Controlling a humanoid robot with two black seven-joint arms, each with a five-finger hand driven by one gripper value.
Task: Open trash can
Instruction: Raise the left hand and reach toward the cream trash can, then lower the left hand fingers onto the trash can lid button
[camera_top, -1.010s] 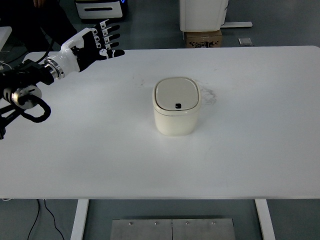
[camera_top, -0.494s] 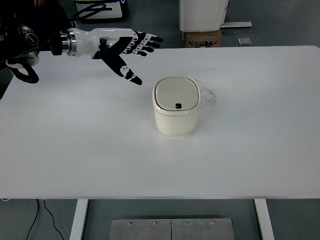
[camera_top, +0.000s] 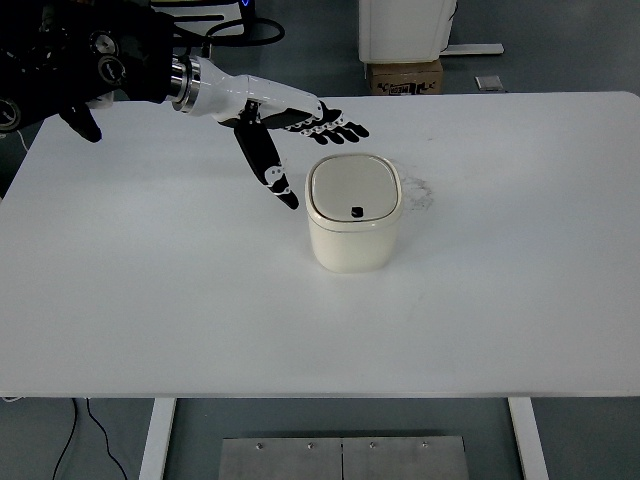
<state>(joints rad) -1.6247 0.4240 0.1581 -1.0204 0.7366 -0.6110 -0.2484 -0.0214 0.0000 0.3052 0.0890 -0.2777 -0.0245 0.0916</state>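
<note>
The trash can (camera_top: 352, 215) stands upright near the middle of the white tabletop (camera_top: 480, 300), a cream, rounded-square bin with its lid (camera_top: 352, 188) closed flat on top. A small dark button (camera_top: 355, 211) sits at the lid's near edge. A faint grey smudge (camera_top: 418, 190) marks the tabletop just to the right of the can.

The left hand (camera_top: 285, 125) hovers just left of and behind the can, close to its upper left corner but not touching it. Its fingers (camera_top: 335, 127) are spread and stretched out, pointing to the right past the lid's far edge, and the thumb (camera_top: 272, 175) points down toward the near side, its tip just beside the can's left wall. The hand holds nothing. Its white forearm runs back to a dark arm (camera_top: 80, 65) that enters from the upper left.

Beyond the far edge of the tabletop, on the floor, stand a white unit (camera_top: 408, 28) with a cardboard box (camera_top: 405, 78) in front of it. A black cable (camera_top: 85, 440) trails under the tabletop at the lower left
</note>
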